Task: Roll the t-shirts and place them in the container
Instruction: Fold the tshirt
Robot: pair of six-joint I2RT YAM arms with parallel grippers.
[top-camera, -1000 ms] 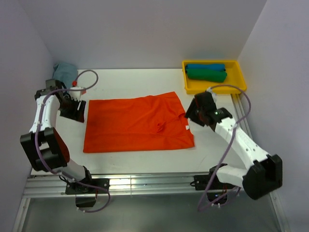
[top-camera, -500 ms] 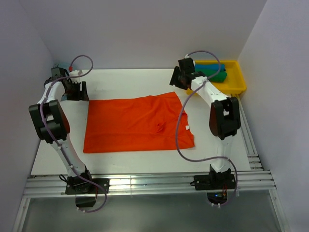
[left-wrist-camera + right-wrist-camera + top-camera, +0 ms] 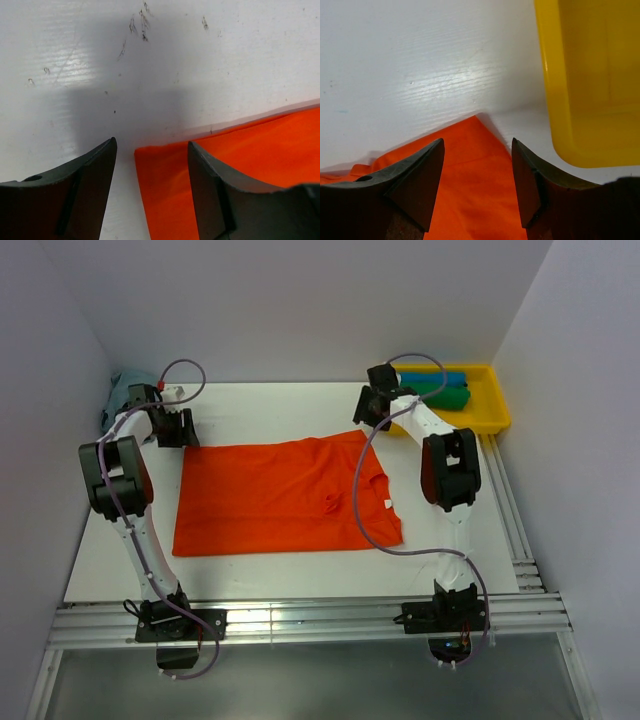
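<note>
Got the orange-red t-shirt spread flat in the middle of the surface. Left gripper low over its far-left corner, jaws apart, holding nothing; right gripper same deal at the far-right corner. Green t-shirt and blue t-shirt rolled up in the yellow tray, far right.

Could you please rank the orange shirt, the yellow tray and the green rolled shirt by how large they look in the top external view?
1. Orange shirt, by far the largest.
2. Yellow tray.
3. Green rolled shirt, the smallest, though the right arm hides one end of it.
</note>
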